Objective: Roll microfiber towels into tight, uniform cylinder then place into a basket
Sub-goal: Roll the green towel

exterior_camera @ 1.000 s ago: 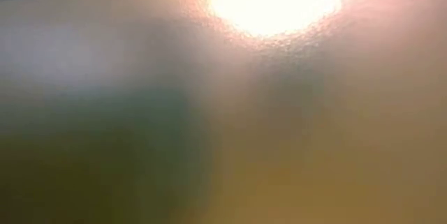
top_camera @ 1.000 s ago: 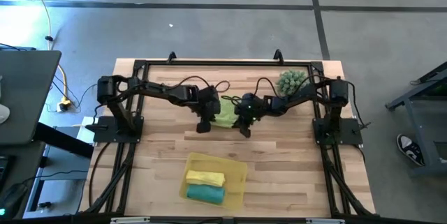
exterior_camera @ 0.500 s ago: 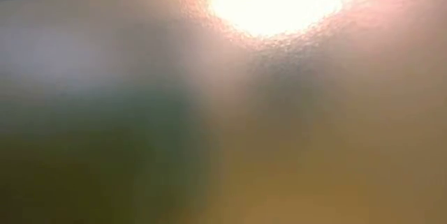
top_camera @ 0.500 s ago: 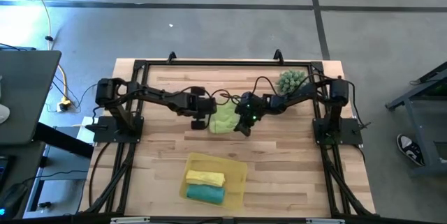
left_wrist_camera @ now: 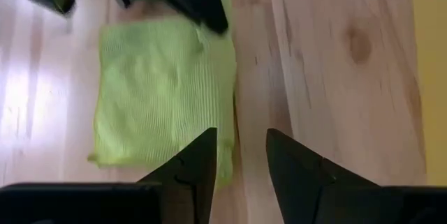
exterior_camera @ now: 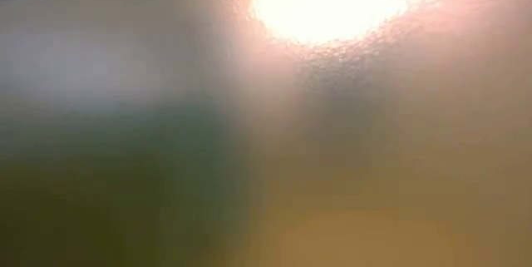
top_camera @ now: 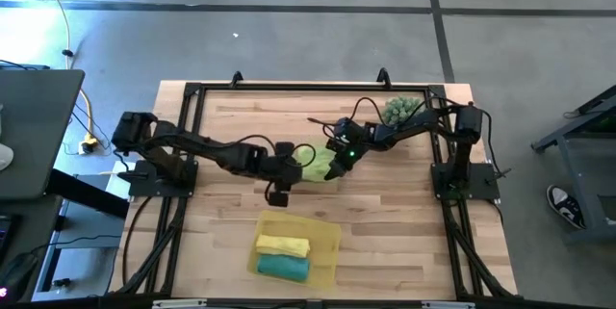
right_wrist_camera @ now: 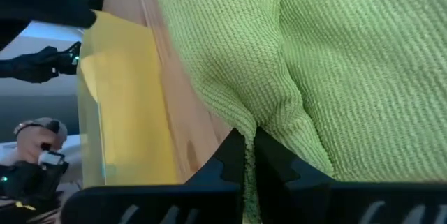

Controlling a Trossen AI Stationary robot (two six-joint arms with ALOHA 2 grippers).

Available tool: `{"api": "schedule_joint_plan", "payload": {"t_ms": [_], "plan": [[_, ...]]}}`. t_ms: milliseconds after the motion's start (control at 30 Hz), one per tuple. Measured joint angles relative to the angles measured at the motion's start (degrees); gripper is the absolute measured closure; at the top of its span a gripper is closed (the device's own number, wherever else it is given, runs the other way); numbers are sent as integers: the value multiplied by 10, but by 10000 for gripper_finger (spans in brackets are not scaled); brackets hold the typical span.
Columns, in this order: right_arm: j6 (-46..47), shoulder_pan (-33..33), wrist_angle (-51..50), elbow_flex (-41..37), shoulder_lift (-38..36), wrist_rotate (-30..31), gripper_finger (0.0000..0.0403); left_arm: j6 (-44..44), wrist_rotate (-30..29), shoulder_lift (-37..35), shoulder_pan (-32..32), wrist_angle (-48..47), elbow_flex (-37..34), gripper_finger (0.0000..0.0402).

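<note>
Pinching the lime green towel (right_wrist_camera: 328,63), right gripper (right_wrist_camera: 249,155); left gripper (left_wrist_camera: 239,155) just beside

The lime green towel (top_camera: 310,162) lies folded flat mid-table — one edge pinched up. The yellow towel (top_camera: 282,245) and teal towel (top_camera: 283,267) sit rolled, side by side, touching, in the shallow yellow basket (top_camera: 327,242) near the table's front edge.

Both grippers are crowding the table's middle

The left gripper (top_camera: 277,191) and right gripper (top_camera: 330,170) are flanking the lime green towel (top_camera: 310,163); bare wood is lying between them and the basket (top_camera: 332,237), while the spiky plant (top_camera: 401,111) is blocking the far right corner.
</note>
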Motion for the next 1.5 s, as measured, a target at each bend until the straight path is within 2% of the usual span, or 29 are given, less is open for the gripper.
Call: {"api": "schedule_joint_plan", "payload": {"t_ms": [100,333,533,867,1200,1267,1367,1500], "plan": [[0,-4,-4,0,0,0,403,-10,-7,7,-8,32,0,287],[-2,-4,-9,0,0,7,403,0,-15,75,-1,84,0,286],[-5,-4,-12,0,0,9,403,9,-79,113,15,106,1,286],[-7,-4,-9,-1,0,11,399,-28,32,145,47,90,1,286],[-9,-4,-8,-1,0,11,376,-38,53,145,47,84,1,286],[-9,-4,-8,-1,0,11,376,-62,54,145,48,82,1,288],[-17,-4,-7,-1,0,12,376,-81,90,145,58,71,2,305],[-24,-4,-7,-1,0,13,375,-86,166,145,75,70,2,362]]}}
